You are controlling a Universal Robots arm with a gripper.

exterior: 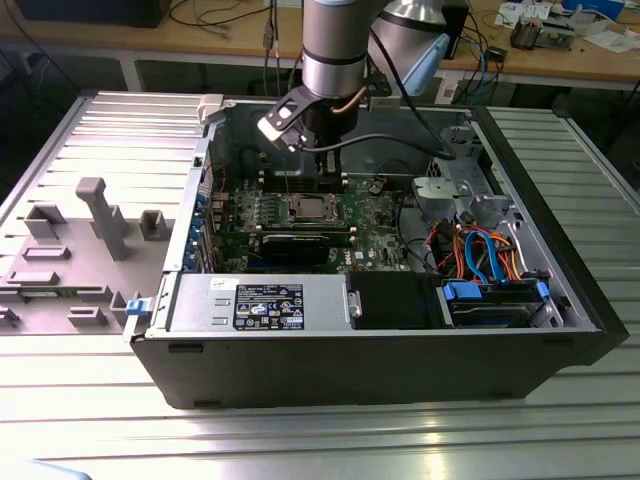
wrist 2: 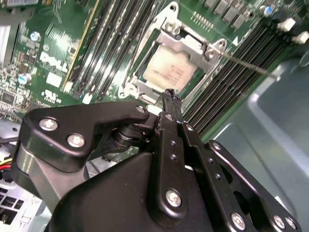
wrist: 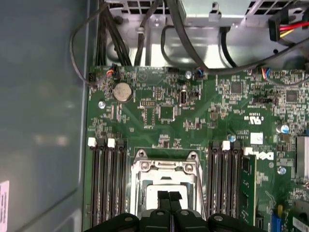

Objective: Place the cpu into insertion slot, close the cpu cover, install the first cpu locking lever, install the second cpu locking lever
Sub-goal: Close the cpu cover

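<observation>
The cpu (wrist 2: 170,72), silver-grey, lies in the insertion slot (exterior: 310,208) on the green board. Over it the silver cpu cover (wrist 2: 186,42) lies flat, framing its top. A thin metal locking lever (wrist 2: 251,66) sticks out from one socket corner across the memory slots. My gripper (wrist: 168,196) hangs just above the cpu's edge, its two black fingers pressed together with nothing between them. In the first wrist view the cover (wrist: 166,166) and the cpu (wrist: 150,193) sit right under the fingertips. The exterior view has the gripper (exterior: 325,165) above the socket's far side.
Memory slots (wrist: 107,183) flank the socket on both sides. Black cables (wrist: 169,29) hang along the case wall beyond the board. A black expansion card (exterior: 300,243), the power supply (exterior: 265,305) and drive bays with blue and orange cables (exterior: 490,265) fill the near part of the case.
</observation>
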